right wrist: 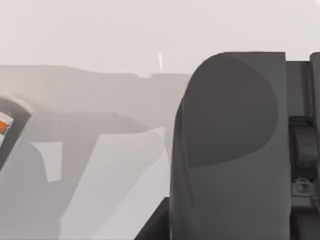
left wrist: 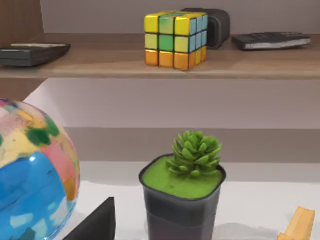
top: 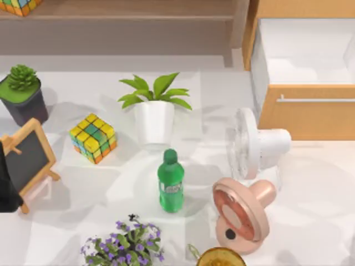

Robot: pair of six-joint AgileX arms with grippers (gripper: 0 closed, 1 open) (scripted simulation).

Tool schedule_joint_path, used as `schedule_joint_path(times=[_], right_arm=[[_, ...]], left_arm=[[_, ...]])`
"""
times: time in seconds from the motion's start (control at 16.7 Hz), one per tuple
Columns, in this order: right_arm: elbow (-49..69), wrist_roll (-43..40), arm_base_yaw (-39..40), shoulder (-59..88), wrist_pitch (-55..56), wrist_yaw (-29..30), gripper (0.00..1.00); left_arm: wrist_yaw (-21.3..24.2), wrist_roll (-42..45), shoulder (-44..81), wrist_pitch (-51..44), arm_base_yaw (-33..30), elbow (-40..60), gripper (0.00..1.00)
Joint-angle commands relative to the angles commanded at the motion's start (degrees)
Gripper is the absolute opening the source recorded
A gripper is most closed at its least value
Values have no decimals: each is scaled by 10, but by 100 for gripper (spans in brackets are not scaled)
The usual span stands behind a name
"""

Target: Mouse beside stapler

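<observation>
Mouse (right wrist: 230,135) close against right gripper (right wrist: 301,155)

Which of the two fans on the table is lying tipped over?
Neither: the pink fan, near the table's front edge, stands upright with its round face turned to the front left. The white fan behind it stands upright.

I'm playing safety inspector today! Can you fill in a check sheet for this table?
Surface: white table, crowded.
Job's things: mouse, close against the right gripper.
Clutter: green bottle, colour cube, white fan, pink fan, potted plant, succulent, chalkboard, purple flowers.
End effectors: left arm parked at the table's left edge.
Cables: nothing seen.
Surroundings: shelf holding a second cube; drawer unit.
</observation>
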Motion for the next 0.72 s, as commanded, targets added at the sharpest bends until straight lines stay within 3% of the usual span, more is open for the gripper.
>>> schedule_joint_path(times=[0.72], right_arm=[[-29,2,2,25,14,2,0]], left_arm=[[0,0,0,0,0,0,100]])
